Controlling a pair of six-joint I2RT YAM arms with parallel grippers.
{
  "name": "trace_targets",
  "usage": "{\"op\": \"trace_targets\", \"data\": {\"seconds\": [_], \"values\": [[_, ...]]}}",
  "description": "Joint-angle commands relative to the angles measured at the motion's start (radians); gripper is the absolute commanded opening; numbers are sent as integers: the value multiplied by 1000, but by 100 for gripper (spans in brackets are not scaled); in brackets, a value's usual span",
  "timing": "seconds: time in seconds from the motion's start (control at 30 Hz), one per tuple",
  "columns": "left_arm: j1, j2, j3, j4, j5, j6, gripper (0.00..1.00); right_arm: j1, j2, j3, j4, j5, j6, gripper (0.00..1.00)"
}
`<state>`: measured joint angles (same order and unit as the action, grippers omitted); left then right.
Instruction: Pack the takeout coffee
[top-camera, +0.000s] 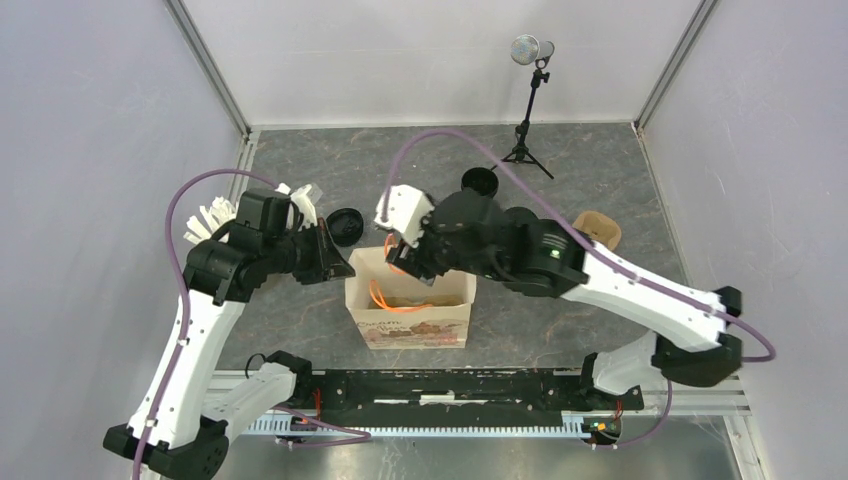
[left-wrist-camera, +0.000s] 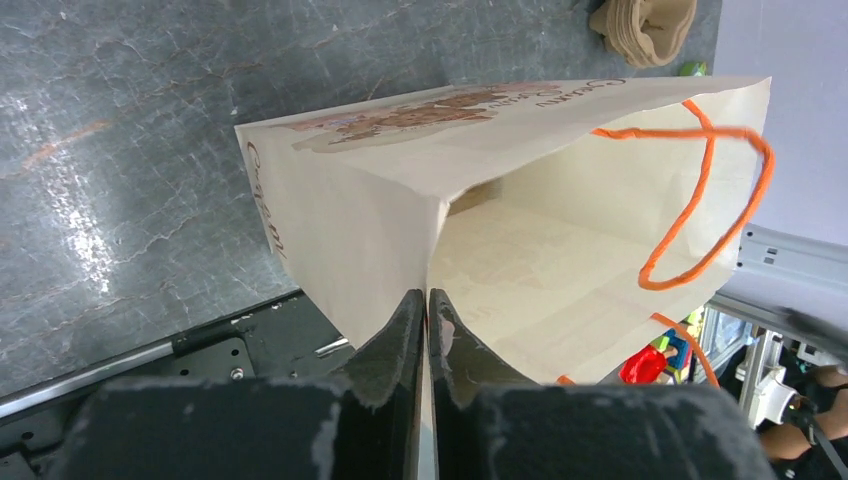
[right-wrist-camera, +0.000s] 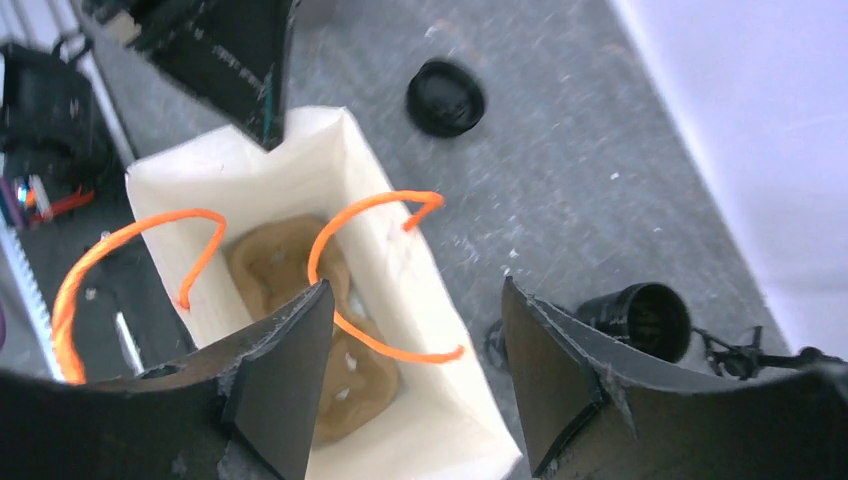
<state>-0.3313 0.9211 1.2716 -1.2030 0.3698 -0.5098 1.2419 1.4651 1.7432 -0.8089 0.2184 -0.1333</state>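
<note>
Left gripper (left-wrist-camera: 427, 305) clamped shut on paper bag (left-wrist-camera: 360, 200) rim. Right gripper (right-wrist-camera: 415, 300) wide open, empty, over bag mouth. Near cup (top-camera: 344, 226) and far cup (top-camera: 480, 182) on tabletop (top-camera: 620, 170), outside and behind bag.

One black cup (right-wrist-camera: 640, 320) (blurred) sits partly hidden behind the right jaws.
</note>
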Motion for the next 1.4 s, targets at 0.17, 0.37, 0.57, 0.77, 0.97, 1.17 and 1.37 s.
{"op": "trace_targets", "data": {"seconds": [0.17,0.37,0.57,0.77,0.97,1.17,1.37], "values": [[0,5,49,59,-59,57,15,4,-165,-158,236,240,-51,72],[1,70,157,126,-88,-29,37,-5,-175,-194,175,272,-74,78],[0,85,241,-30,-143,45,61,-44,-168,-170,87,315,193,75],[1,66,188,-108,-57,84,63,-94,-185,-180,45,366,464,71],[0,38,109,-63,-20,19,63,-134,-136,-89,-176,420,595,71],[-1,39,24,-26,-14,-72,59,-148,-234,-211,-151,366,590,67],[-2,77,-8,37,8,7,34,-154,-311,-367,-42,257,700,59]]}}
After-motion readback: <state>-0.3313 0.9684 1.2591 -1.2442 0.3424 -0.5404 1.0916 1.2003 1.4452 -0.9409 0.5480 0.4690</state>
